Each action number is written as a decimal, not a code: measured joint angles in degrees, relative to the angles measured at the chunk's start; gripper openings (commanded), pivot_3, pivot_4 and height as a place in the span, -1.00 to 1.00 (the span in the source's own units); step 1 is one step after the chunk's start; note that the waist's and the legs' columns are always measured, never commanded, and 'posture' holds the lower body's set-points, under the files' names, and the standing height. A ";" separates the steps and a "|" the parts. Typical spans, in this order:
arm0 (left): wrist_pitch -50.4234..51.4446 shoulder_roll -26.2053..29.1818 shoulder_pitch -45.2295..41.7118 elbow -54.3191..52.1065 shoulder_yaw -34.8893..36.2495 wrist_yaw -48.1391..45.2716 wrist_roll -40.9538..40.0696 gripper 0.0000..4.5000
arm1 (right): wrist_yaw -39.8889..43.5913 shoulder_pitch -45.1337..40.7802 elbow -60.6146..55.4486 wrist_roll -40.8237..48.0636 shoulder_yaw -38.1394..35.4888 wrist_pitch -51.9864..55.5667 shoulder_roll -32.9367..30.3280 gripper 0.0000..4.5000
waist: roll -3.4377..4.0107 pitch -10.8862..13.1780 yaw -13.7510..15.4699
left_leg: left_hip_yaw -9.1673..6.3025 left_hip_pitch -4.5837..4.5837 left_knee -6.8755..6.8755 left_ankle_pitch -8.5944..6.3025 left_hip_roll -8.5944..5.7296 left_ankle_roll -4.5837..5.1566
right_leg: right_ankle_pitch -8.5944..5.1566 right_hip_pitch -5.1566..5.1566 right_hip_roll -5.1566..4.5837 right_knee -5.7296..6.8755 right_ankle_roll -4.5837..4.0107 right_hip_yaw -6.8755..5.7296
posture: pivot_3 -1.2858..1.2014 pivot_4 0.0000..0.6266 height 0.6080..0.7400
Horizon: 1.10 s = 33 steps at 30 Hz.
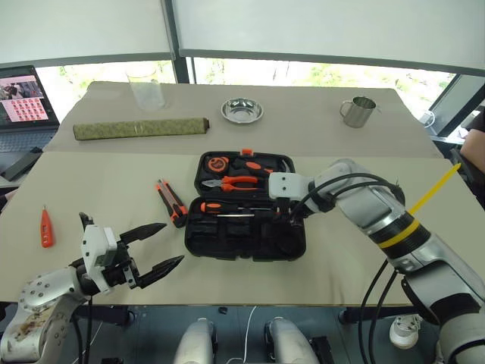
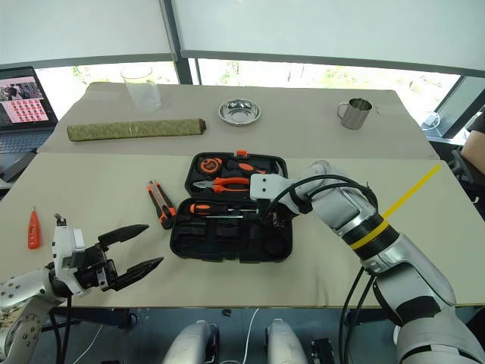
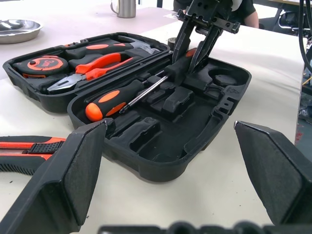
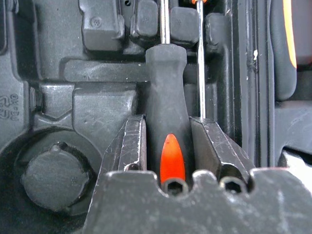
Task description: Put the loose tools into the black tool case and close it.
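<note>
Screwdriver going into the tool case.
The right hand (image 4: 168,146) grips a screwdriver (image 4: 166,97) over the open tool case (image 1: 227,246); the left hand (image 1: 155,249) gapes wide.

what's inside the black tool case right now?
Black tool case, open: far half holds a tape measure and pliers. Near half holds one screwdriver; the right gripper grips a second screwdriver over its slots. The arm hides the tray's right end.
</note>
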 measured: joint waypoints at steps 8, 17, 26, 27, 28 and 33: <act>-0.10 -0.19 -0.19 0.03 -0.04 0.27 1.04 1.00 | 2.79 0.02 1.03 1.12 -2.65 -1.38 -0.04 0.55 | 0.00 0.00 0.03 | -0.01 0.00 0.00 -0.01 0.00 0.01 | 0.00 0.00 0.00 -0.01 0.00 -0.01 | 0.03 -0.52 1.00; -0.85 -1.35 -0.17 1.28 -0.17 0.46 1.46 1.00 | 9.48 -0.18 2.01 10.89 -11.15 -5.02 1.00 0.29 | -0.01 0.00 0.00 | -0.02 0.03 0.00 -0.01 0.00 0.01 | 0.00 0.03 0.00 0.01 0.00 -0.02 | 0.03 -0.52 1.00; -1.03 -1.38 -1.91 2.17 -1.39 0.32 1.76 1.00 | 4.67 6.94 5.33 12.78 -13.79 -11.16 8.00 -0.98 | -0.02 -0.01 0.14 | 0.00 0.10 0.00 -0.01 -0.04 0.01 | 0.01 0.10 -0.03 0.06 0.01 -0.01 | 0.03 -0.52 1.00; -1.03 -1.38 -1.93 2.30 -1.40 0.31 1.82 1.00 | 4.12 7.11 6.15 12.13 -13.55 -11.86 8.02 -0.98 | -0.02 -0.01 0.10 | 0.00 0.11 0.00 -0.01 -0.03 0.01 | 0.01 0.10 -0.03 0.06 0.00 -0.01 | 0.03 -0.52 1.00; -1.04 -1.37 -2.01 2.47 -1.39 0.26 1.86 1.00 | 3.79 7.12 6.99 11.57 -13.46 -12.33 8.08 -0.98 | -0.02 -0.01 0.07 | 0.00 0.11 0.00 -0.01 -0.02 0.01 | 0.01 0.09 -0.02 0.08 0.00 -0.01 | 0.03 -0.52 1.00; -0.98 0.02 -3.68 3.85 -1.41 -0.34 2.08 1.00 | 0.54 6.17 13.85 7.80 -12.75 -18.20 10.01 -0.98 | -0.03 -0.02 -0.04 | 0.01 0.18 0.00 -0.01 0.01 0.01 | 0.01 0.13 0.04 0.10 -0.01 0.00 | 0.03 -0.52 1.00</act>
